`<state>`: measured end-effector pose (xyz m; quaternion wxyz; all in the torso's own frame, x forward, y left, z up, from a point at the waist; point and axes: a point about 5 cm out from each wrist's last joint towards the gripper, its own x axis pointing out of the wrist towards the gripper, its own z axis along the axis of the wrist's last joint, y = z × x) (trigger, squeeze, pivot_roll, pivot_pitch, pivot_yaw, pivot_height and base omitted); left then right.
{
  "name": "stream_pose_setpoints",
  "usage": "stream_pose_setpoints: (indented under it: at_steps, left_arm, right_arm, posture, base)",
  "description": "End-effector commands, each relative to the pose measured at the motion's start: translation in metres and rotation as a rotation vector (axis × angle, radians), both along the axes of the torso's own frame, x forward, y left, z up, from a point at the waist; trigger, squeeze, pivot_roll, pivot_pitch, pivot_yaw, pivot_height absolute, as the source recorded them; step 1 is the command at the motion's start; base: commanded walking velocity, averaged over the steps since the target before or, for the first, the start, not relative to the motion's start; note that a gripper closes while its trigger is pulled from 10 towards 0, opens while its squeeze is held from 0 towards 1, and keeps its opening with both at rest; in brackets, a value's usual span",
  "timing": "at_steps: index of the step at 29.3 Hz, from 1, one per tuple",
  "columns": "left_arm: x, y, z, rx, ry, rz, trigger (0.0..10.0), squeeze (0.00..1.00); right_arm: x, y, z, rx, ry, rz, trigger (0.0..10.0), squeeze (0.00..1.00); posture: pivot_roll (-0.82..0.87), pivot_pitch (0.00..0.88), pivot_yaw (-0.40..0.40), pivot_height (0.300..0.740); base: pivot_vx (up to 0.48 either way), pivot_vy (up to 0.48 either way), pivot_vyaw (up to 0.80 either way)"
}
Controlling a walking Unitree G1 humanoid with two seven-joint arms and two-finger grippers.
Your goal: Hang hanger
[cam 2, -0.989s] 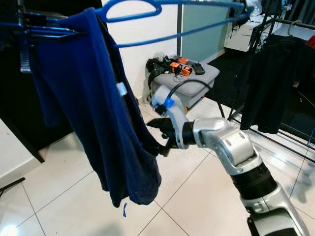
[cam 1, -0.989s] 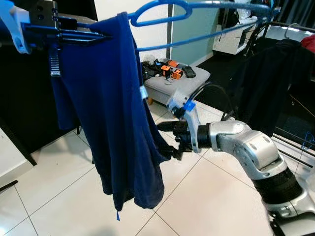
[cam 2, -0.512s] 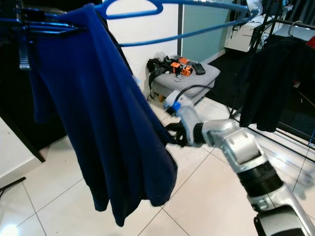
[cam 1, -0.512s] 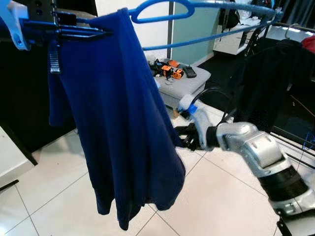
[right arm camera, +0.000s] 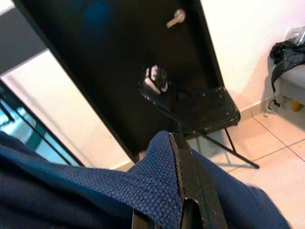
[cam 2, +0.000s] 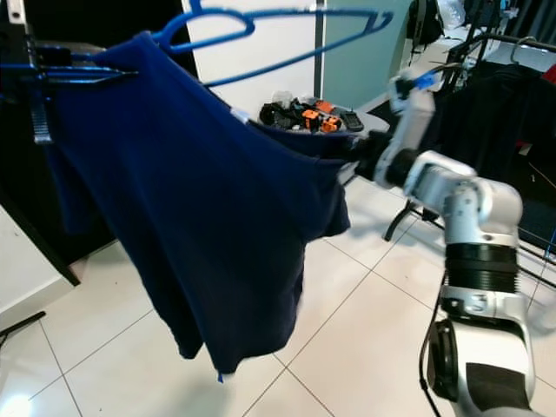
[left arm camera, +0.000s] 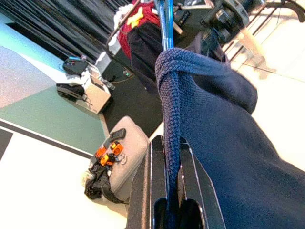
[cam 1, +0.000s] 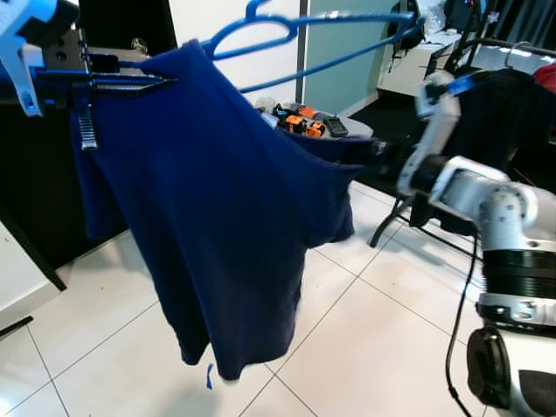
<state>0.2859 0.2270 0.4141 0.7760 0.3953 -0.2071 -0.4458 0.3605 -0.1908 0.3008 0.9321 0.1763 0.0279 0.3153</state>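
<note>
White floor tiles [cam 1: 365, 339] ran under everything, w/ no desk or table carrying the work; the load hung in the air between the two arms. Nearest the camera, the navy garment [cam 1: 217, 226] drooped from the blue hanger [cam 1: 261, 30], its hem ending well above the tiles. The left gripper [cam 1: 130, 82] sat at the hanger's left end, fingers clamped on the bar and on the fabric fold over it; the left wrist view showed the knit edge pinched between the black fingers [left arm camera: 155, 191]. Prob. held that way so the cloth couldn't slide off while the other side was put on. Further right, the right gripper [cam 1: 380, 156] was closed on the garment's far edge, pulling it out sideways toward the right; the right wrist view showed a finger [right arm camera: 190, 176] pressed over the cloth. Likely reason: stretch the neck opening to bring the garment over the hanger's free right end. Behind, the grey ottoman [cam 1: 343, 130] carried orange and black gadgets [cam 1: 300, 122] on its top. A black folding chair [right arm camera: 205, 109] stood by the dark door. Farthest back at right, the clothes rack [cam 1: 508, 43] w/ dark clothes [cam 1: 512, 113] seemed the target; hanger not yet on it, and the garment was still being put onto the hanger.
</note>
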Motion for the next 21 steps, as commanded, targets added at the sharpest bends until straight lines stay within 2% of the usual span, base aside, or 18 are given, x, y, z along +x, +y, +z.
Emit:
stream_pose_setpoints:
  at_steps: [1,2,5,6,7,8,10,11,13,15,17,18,21]
  left_arm:
    - [-0.005,0.009,0.006,-0.002,-0.030,0.041,0.0,0.00]
    - [-0.005,0.010,0.000,-0.006,-0.020,0.046,0.0,0.00]
    - [-0.005,0.010,0.000,-0.006,-0.020,0.046,0.0,0.00]
    - [-0.005,0.009,-0.006,-0.019,-0.013,0.039,0.0,0.00]
    - [-0.005,0.009,-0.006,-0.019,-0.013,0.039,0.0,0.00]
    - [-0.009,0.002,-0.014,-0.021,0.007,0.001,0.0,0.00]
    - [-0.009,0.002,-0.014,-0.021,0.007,0.001,0.0,0.00]
    - [-0.013,-0.005,-0.022,-0.017,0.031,-0.041,0.0,0.00]
    - [-0.013,-0.005,-0.022,-0.017,0.031,-0.041,0.0,0.00]
    - [-0.018,-0.022,-0.042,0.062,0.099,-0.114,0.0,0.00]
    - [-0.018,-0.022,-0.042,0.062,0.099,-0.114,0.0,0.00]
    - [-0.018,-0.025,-0.050,0.097,0.118,-0.123,0.0,0.00]
    - [-0.017,-0.025,-0.055,0.121,0.127,-0.117,0.0,0.00]
  right_arm:
    - [0.000,-0.002,0.006,0.021,-0.018,-0.005,0.0,0.00]
    - [0.001,-0.009,0.015,0.085,-0.028,-0.016,0.0,0.00]
    - [0.001,-0.009,0.015,0.085,-0.028,-0.016,0.0,0.00]
    - [0.003,-0.016,0.022,0.150,-0.035,-0.035,0.0,0.00]
    - [0.003,-0.016,0.022,0.150,-0.035,-0.035,0.0,0.00]
    - [0.004,-0.022,0.029,0.218,-0.033,-0.066,0.0,0.00]
    - [0.004,-0.022,0.029,0.218,-0.033,-0.066,0.0,0.00]
    - [0.006,-0.025,0.033,0.261,-0.030,-0.088,0.0,0.00]
    - [0.006,-0.025,0.033,0.261,-0.030,-0.088,0.0,0.00]
    - [0.009,-0.020,0.041,0.307,-0.031,-0.086,0.0,0.00]
    - [0.009,-0.020,0.041,0.307,-0.031,-0.086,0.0,0.00]
    - [0.011,-0.016,0.044,0.316,-0.032,-0.077,0.0,0.00]
    - [0.012,-0.012,0.046,0.320,-0.032,-0.066,0.0,0.00]
  posture:
    - [-0.02,0.020,0.023,0.740]
    - [-0.02,0.024,0.023,0.740]
    - [-0.02,0.024,0.023,0.740]
    - [-0.02,0.025,0.023,0.740]
    - [-0.02,0.025,0.023,0.740]
    - [-0.02,0.029,0.020,0.740]
    - [-0.02,0.029,0.020,0.740]
    - [-0.02,0.030,0.016,0.740]
    - [-0.02,0.030,0.016,0.740]
    - [-0.02,0.031,0.009,0.740]
    - [-0.02,0.031,0.009,0.740]
    - [-0.02,0.031,0.008,0.740]
    - [-0.02,0.031,0.008,0.740]
  base:
    - [0.000,0.000,0.00]
    - [0.000,0.000,0.00]
    - [0.000,0.000,0.00]
    - [0.000,0.000,0.00]
    - [0.000,0.000,0.00]
    - [0.000,0.000,0.00]
    - [0.000,0.000,0.00]
    - [0.000,0.000,0.00]
    - [0.000,0.000,0.00]
    - [0.000,0.000,0.00]
    - [0.000,0.000,0.00]
    - [0.000,0.000,0.00]
    - [0.000,0.000,0.00]
